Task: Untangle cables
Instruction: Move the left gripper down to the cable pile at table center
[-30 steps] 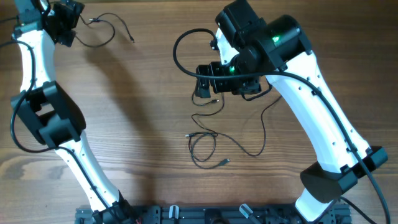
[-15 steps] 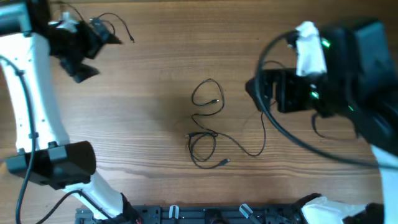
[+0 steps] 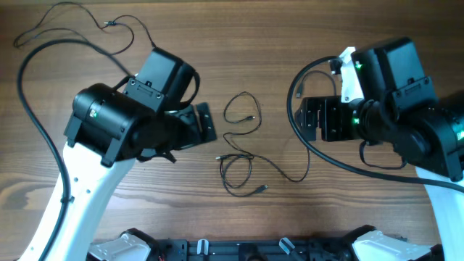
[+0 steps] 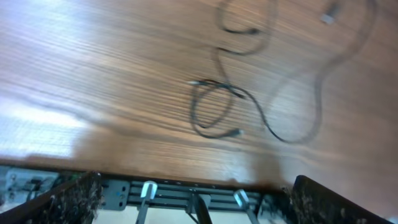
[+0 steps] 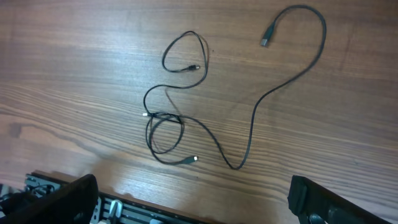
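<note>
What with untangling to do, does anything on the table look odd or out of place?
Nothing looks damaged or spilled. The cables in the middle of the table cross in a small knot with overlapping loops. One thin cable lies apart near the far left corner.

Overhead looks straight down — wrist views share cables (image 5: 163, 116).
</note>
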`<action>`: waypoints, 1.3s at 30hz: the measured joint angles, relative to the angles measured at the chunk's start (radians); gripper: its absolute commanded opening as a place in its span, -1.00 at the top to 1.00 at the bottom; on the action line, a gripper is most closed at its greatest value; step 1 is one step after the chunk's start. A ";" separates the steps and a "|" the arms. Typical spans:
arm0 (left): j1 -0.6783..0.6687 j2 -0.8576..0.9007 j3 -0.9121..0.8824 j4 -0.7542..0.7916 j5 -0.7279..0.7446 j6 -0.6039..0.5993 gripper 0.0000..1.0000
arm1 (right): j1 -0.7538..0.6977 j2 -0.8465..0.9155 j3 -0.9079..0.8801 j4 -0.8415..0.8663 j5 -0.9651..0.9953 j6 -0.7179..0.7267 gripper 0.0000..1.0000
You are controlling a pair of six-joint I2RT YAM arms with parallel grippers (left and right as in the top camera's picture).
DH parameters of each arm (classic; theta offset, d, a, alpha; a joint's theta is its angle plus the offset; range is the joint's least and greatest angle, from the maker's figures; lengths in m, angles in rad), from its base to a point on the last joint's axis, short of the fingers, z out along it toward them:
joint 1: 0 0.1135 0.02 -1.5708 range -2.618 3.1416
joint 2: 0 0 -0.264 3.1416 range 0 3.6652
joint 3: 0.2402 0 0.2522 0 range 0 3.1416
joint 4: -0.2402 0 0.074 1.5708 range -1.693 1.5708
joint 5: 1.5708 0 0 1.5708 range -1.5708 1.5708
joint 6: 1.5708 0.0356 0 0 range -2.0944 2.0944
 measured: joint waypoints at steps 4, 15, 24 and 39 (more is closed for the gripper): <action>0.048 0.007 -0.153 0.140 0.006 -0.066 -1.00 | 0.000 0.000 -0.003 0.011 0.002 0.008 -0.99; -0.041 0.078 -0.649 0.719 0.316 -0.204 -0.98 | 0.000 0.002 -0.008 0.131 0.003 0.047 -1.00; -0.074 0.170 -0.658 0.755 0.253 -0.310 -0.99 | 0.000 0.002 -0.008 0.119 0.004 0.050 -0.99; -0.120 0.272 -0.662 0.896 0.221 -0.422 0.92 | 0.000 0.002 -0.008 0.055 0.003 0.050 -0.99</action>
